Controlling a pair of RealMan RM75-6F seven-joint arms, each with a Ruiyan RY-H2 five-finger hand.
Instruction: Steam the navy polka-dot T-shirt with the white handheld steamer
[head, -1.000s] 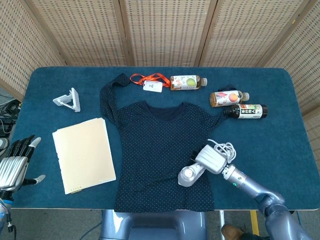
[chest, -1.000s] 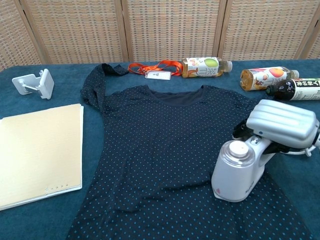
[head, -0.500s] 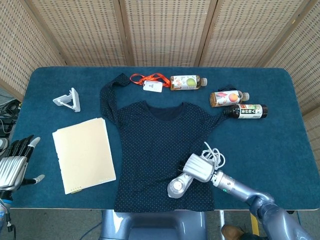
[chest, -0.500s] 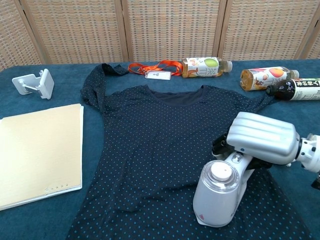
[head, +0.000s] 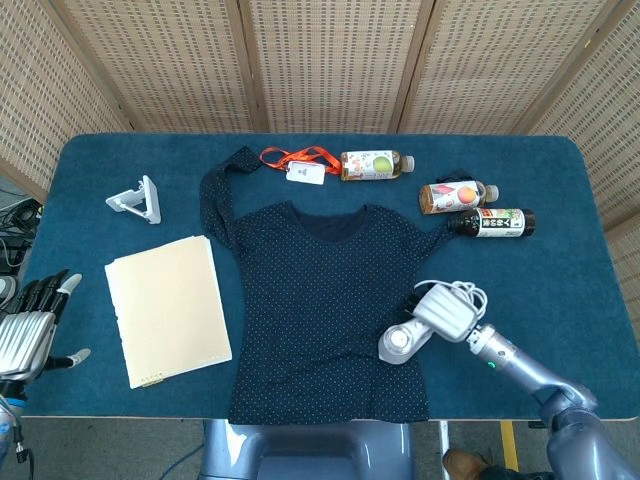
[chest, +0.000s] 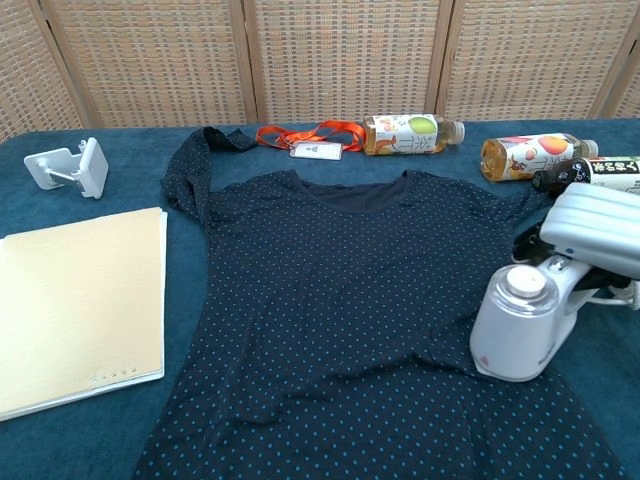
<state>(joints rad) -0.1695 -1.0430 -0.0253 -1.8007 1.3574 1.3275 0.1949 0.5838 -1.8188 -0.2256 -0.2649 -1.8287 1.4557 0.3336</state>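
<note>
The navy polka-dot T-shirt (head: 318, 300) lies flat in the middle of the blue table, collar away from me, one sleeve folded up at the far left. My right hand (head: 447, 312) grips the handle of the white handheld steamer (head: 400, 342). The steamer's round head rests on the shirt's lower right part, near its side edge. In the chest view the steamer (chest: 518, 325) stands on the fabric at the right, with the silver right hand (chest: 600, 230) above and behind it. My left hand (head: 27, 335) hangs off the table's near left corner, fingers apart, holding nothing.
A cream folder (head: 168, 308) lies left of the shirt, a white stand (head: 136, 200) beyond it. An orange lanyard with a badge (head: 300, 163) and three bottles (head: 375, 165) (head: 457, 196) (head: 492, 222) lie along the far side. The steamer's white cord (head: 466, 294) coils behind the right hand.
The right hand has slid the steamer from the lower middle of the shirt to the right, toward its side edge. The left hand has not moved.
</note>
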